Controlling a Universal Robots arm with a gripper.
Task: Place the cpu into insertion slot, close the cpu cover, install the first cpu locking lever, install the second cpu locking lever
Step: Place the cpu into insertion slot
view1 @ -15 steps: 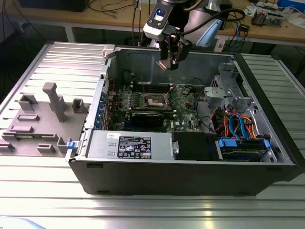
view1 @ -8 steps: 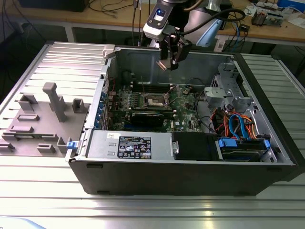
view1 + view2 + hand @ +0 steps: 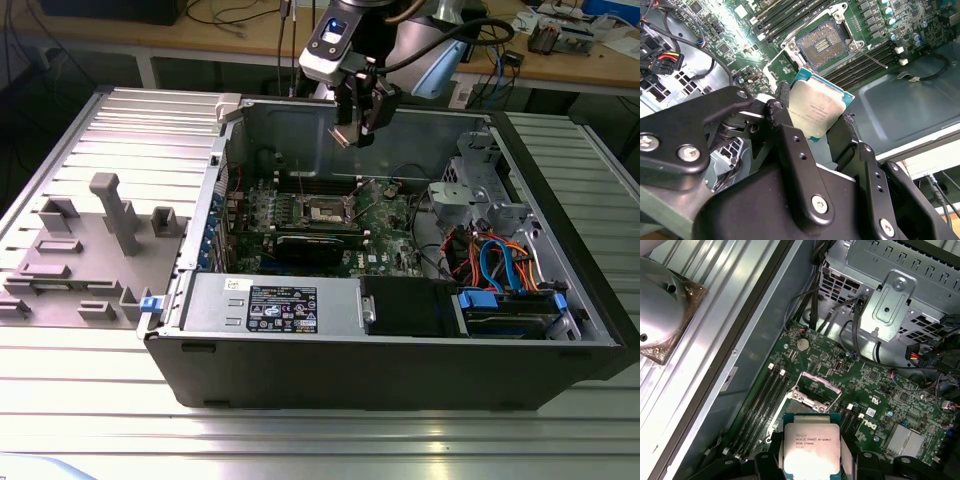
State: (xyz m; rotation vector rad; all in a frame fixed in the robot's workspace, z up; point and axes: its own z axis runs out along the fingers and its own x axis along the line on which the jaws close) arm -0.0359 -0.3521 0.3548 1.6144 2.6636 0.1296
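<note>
Black two-finger gripper (image 3: 355,130) pinches the flat square silver-topped cpu (image 3: 816,111) by opposite edges, probably sparing its contacts, hovering level well above the uncovered dark-centred square insertion slot (image 3: 824,46) on the green motherboard (image 3: 875,385).

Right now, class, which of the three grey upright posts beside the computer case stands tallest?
The middle post, with the wide cap; the broad post and stubby post are shorter.

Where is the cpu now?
In both wrist views the cpu is clamped between the fingers of the gripper, in the air above the motherboard and apart from the open insertion slot. In the exterior view the gripper hangs over the open case.
</note>
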